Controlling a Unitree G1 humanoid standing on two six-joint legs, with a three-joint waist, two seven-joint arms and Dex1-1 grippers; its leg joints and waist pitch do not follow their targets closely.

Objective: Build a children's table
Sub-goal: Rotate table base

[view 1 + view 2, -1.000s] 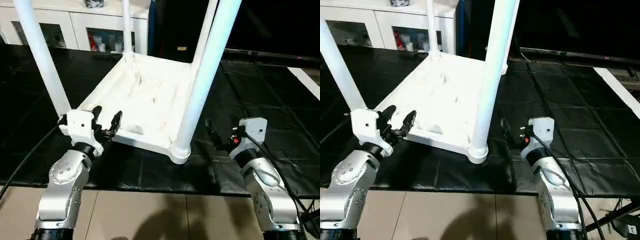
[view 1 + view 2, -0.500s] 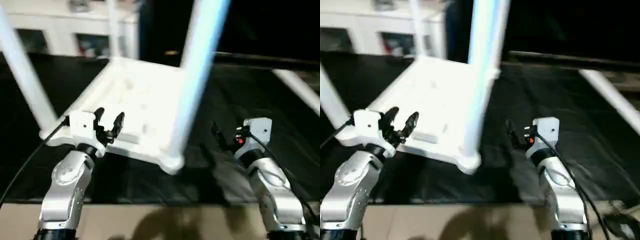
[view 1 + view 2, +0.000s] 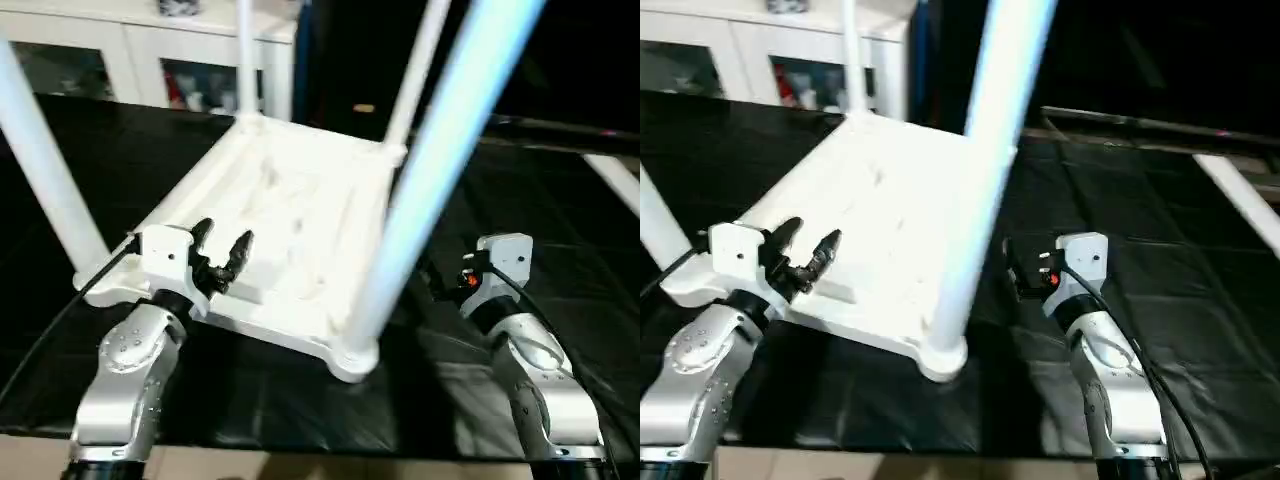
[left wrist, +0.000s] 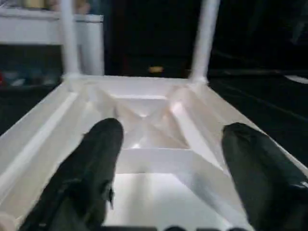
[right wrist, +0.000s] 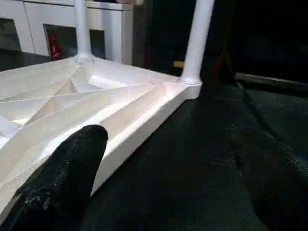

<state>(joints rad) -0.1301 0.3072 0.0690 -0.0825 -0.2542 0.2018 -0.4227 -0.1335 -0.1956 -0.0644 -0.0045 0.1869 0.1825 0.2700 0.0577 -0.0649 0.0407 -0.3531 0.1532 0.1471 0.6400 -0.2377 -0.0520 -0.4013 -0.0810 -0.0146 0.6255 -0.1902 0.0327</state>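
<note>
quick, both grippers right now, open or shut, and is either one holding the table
Left gripper: open, over the near edge of the upside-down children's table, holding nothing.
Right gripper: open, beside the table over the black mat, holding nothing.

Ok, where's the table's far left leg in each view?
Left eye view: far left leg, upper centre-left, rising from the table's back corner.
Right eye view: upper left, same corner.
Left wrist view: the leg standing in front of the cabinet.
Right wrist view: across the ribbed underside, the leg in front of the cabinet.
Shared landmark: the white cabinet directly behind it.
</note>
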